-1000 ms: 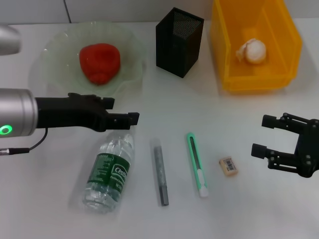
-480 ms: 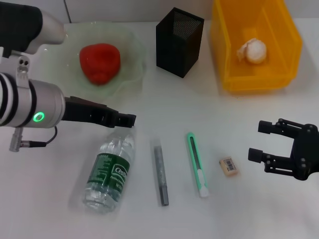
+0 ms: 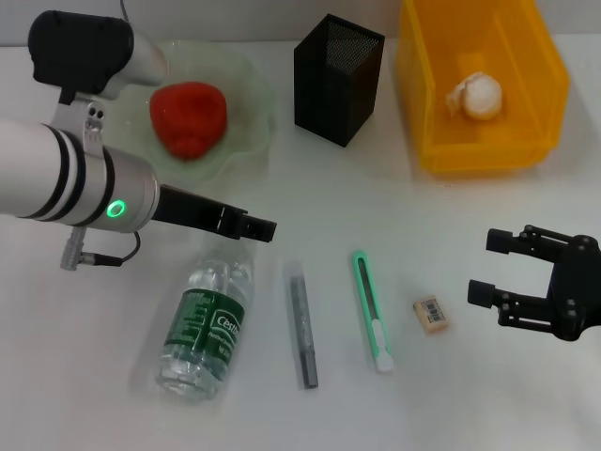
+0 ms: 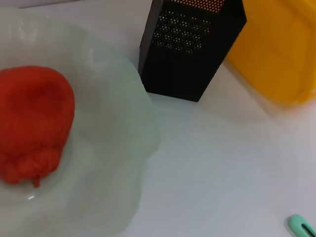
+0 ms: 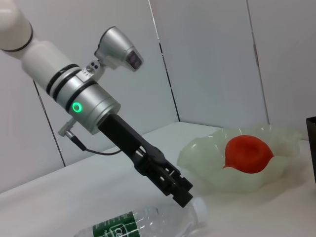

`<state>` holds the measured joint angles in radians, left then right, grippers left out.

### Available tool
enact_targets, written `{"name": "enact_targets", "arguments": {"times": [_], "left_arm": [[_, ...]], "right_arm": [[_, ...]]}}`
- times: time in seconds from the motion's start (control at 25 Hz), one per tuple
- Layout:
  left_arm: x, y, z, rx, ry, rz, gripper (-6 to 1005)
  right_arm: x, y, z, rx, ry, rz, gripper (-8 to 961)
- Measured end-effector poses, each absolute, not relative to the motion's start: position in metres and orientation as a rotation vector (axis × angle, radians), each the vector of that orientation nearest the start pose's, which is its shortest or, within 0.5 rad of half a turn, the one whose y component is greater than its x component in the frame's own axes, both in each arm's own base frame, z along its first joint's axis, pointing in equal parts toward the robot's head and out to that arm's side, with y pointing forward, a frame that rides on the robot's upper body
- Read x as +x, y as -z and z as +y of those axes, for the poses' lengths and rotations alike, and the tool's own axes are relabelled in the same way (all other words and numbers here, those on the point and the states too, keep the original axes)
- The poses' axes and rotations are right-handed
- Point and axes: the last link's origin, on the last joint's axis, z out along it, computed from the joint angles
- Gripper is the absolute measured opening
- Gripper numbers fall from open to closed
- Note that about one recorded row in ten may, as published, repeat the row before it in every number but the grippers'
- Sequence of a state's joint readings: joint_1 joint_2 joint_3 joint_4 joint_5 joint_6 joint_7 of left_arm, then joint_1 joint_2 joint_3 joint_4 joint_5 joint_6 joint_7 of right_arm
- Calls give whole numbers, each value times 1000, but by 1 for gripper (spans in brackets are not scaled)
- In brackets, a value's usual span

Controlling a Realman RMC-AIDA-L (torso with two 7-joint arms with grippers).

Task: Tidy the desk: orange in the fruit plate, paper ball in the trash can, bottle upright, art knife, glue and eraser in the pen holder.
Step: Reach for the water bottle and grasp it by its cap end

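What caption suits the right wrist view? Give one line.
Left gripper poised over the lying bottle, with the fruit plate behind.

Bright, even overhead light; soft faint shadows; close fruit plate (image 4: 113, 163) blurred in left wrist view

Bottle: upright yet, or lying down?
Lying down. The bottle rests on its side on the table, cap end toward the left gripper hovering just above it; the label reads sideways.

Silver left arm (image 3: 66, 178), green light, black claws
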<state>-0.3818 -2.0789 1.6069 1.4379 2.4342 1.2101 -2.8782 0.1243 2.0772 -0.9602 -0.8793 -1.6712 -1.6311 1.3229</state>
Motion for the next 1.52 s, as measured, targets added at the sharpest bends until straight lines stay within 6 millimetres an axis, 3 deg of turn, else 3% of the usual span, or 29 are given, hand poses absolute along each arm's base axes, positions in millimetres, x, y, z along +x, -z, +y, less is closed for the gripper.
{"name": "enact_targets", "arguments": {"times": [0.32, 1.16, 1.36, 1.52], "left_arm": [[-187, 42, 342, -2404, -94, -1225, 810], [-194, 56, 340, -2419, -161, -1209, 808], [-194, 59, 340, -2422, -185, -1183, 797], [-195, 62, 339, -2428, -235, -1131, 730]], "right_arm": [[304, -17, 240, -2614, -807, 645, 777], [306, -13, 243, -2611, -802, 672, 777], [307, -12, 243, -2612, -807, 681, 777], [307, -11, 243, -2612, -807, 682, 777]]}}
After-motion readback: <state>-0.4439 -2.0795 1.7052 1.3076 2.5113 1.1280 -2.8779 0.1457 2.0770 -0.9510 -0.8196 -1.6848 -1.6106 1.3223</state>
